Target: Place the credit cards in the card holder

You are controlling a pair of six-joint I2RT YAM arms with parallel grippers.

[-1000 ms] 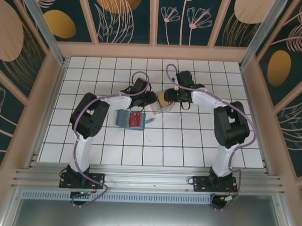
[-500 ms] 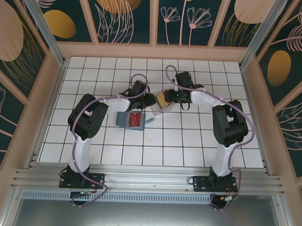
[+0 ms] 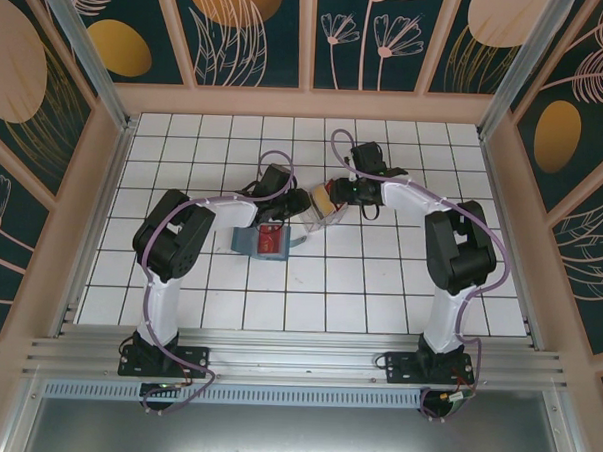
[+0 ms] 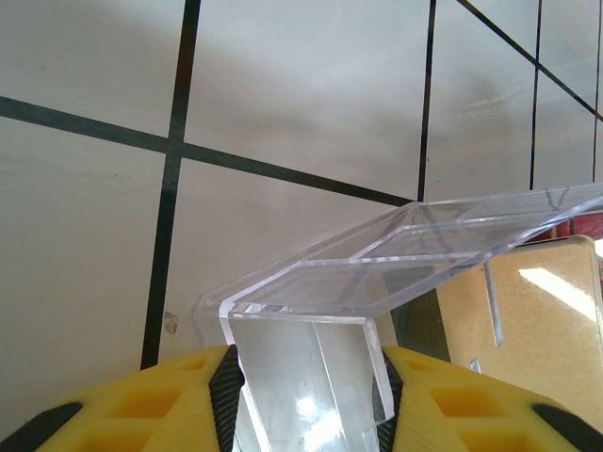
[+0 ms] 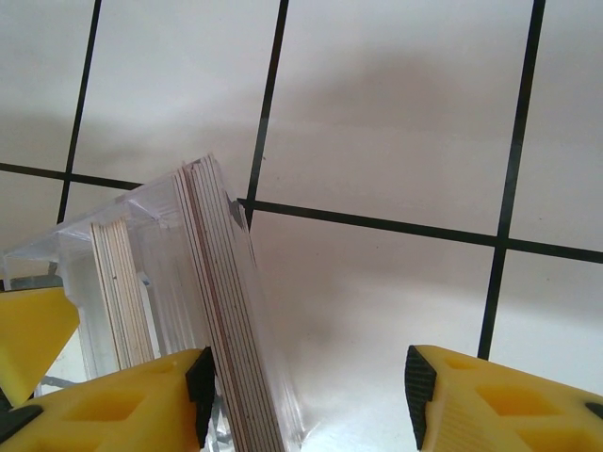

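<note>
The teal card holder (image 3: 249,241) lies open on the tiles with a red credit card (image 3: 272,242) on it. Just right of it stands a clear plastic tray (image 3: 325,216) holding tan credit cards (image 3: 324,199). My left gripper (image 3: 301,201) is part open, with the tray's clear wall (image 4: 311,377) between its pads; a tan card (image 4: 528,348) shows at the right. My right gripper (image 5: 306,395) is open at the tray's other side. Its left pad (image 5: 200,391) rests beside an upright stack of cards (image 5: 221,282), and its right finger (image 5: 419,386) stands well apart.
White tiled floor with black lines surrounds the tray on all sides. Wooden walls with patterned panels (image 3: 310,36) enclose the workspace. Both arms reach in toward the middle from the near rail (image 3: 295,366).
The right gripper has narrowed very slightly beside the card stack. The left arm's elbow has drifted a little to the left while its gripper stays at the tray.
</note>
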